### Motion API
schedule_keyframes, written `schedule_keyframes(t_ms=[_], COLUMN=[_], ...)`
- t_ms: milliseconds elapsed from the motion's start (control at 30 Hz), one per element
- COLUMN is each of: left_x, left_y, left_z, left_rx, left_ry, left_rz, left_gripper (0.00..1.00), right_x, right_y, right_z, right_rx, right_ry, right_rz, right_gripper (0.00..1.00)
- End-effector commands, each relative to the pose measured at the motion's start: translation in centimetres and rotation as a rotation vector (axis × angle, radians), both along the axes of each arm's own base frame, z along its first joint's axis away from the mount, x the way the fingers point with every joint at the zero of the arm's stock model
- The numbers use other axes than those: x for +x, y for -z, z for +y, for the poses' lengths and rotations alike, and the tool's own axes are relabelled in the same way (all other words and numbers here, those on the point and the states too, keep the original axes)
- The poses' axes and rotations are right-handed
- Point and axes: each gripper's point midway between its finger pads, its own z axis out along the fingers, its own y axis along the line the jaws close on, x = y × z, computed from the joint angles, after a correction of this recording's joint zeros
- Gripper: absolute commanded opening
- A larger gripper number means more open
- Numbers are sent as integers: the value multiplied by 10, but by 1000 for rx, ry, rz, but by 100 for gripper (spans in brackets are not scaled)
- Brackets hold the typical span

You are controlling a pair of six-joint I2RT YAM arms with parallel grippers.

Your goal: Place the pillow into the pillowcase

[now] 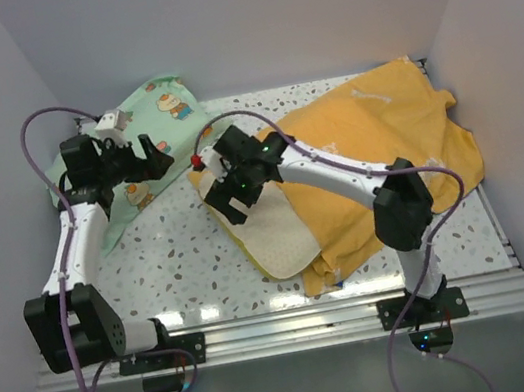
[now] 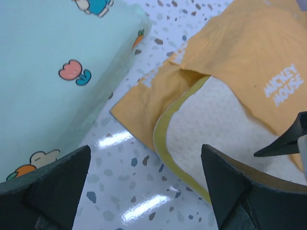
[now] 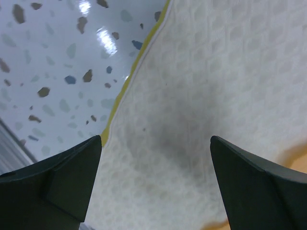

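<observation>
Two tools, and neither has hold of anything: the left tool point(image 2: 145, 148) hangs with its jaws spread wide over the desk point(image 1: 182, 261), between the mint-green pillow point(image 2: 48, 72) at the far left corner and the mouth of the pillowcase point(image 1: 381, 124). The right tool point(image 3: 156, 141) hovers just as wide open close above the pillow point(image 1: 280, 238), with nothing between its fingers but the textured cream cover below. The pillow lies partly in the case: its cream end, yellow-green edge showing, pokes out toward the middle of the near edge, and the orange cloth laps over the rest and spreads back to the far right corner (how deep the pillow reaches under it I cannot tell). The job looks part done, with the exposed end left to feed in. The main hazard, to my mind, is that nothing pins the cloth. If the right tool shoves the pillow toward the far right corner, the thin case may slide or bunch along with it on the glossy desk, and nothing goes further in. A pinch taken too shallow could slip off the cover. The left tool, closing where it hangs, would catch nothing, or the wrong pillow if it strays left. Both arms also sit close together at the mouth, so a knock is possible.
</observation>
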Motion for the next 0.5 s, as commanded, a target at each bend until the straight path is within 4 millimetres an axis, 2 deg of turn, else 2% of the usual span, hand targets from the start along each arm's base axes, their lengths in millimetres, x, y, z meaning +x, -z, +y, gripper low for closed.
schedule_keyframes(t_ms=[0, 33, 100, 133, 167, 200, 233, 267, 300, 333, 367, 400, 433, 467], left_x=[-11, -8, 0, 4, 5, 13, 15, 16, 21, 22, 21, 22, 22, 23], left_y=[31, 32, 37, 35, 37, 39, 40, 45, 53, 61, 70, 86, 95, 110], left_z=[2, 5, 13, 12, 8, 3, -4, -9, -20, -26, -33, -49, -53, -66], left_rx=[53, 63, 130, 127, 124, 139, 125, 120, 144, 160, 169, 192, 200, 190], left_ry=[59, 48, 56, 66, 99, 149, 188, 218, 285, 320, 347, 403, 411, 439], left_rz=[112, 113, 88, 73, 70, 61, 61, 73, 77, 93, 117, 145, 167, 188], left_gripper=[100, 100, 100, 100, 97, 95, 93, 88, 84, 83, 82, 82, 82, 82], right_x=[42, 45, 47, 42, 34, 25, 1, -9, -16, -49, -63, -66, -80, -90], right_y=[10, 16, 53, 74, 92, 102, 120, 101, 93, 95, 82, 47, 54, 47], right_z=[5, 8, -1, -12, -17, -21, -27, -25, -18, -23, -22, -22, -36, -39], right_rx=[-96, -115, -210, -266, -287, -289, -275, -200, -127, -63, 6, 97, 92, 117], right_ry=[176, 184, 194, 186, 162, 140, 98, 65, 26, -43, -110, -148, -151, -200], right_rz=[-150, -155, -135, -103, -57, -11, 94, 110, 117, 215, 233, 159, 183, 192], right_gripper=[99, 99, 99, 98, 80, 67, 52, 19, 0, 0, 0, 0, 0, 0])
